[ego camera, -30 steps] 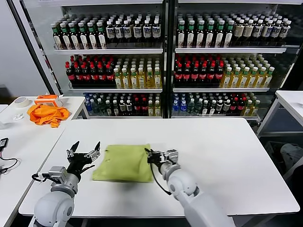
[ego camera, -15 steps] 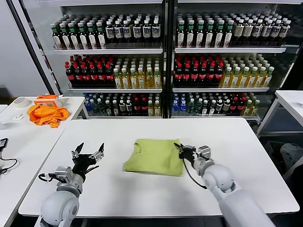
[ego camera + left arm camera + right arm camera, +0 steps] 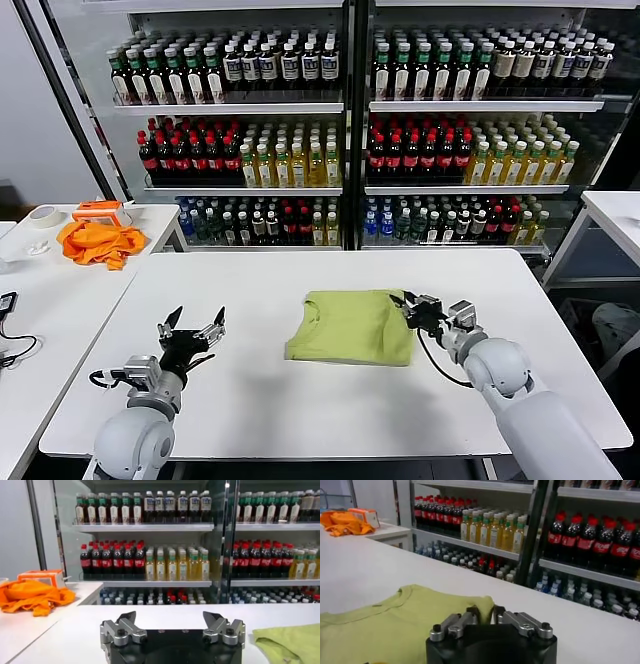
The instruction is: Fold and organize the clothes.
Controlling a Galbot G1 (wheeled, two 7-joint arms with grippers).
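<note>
Head view: near the front edge, the left tool (image 3: 192,330) waits with its fingers spread wide, holding nothing. A bit farther in, the shirt (image 3: 350,326) lies folded small in the middle of the white surface (image 3: 500,290). The right tool (image 3: 428,310) sits at its edge, letting go. The folding looks almost done.

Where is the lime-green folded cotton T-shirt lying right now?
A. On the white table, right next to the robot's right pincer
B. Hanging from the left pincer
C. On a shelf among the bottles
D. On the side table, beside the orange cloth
A: the lime-green folded cotton T-shirt lies flat on the white table, its edge at the right pincer; the left pincer stands open, well away from it.
</note>
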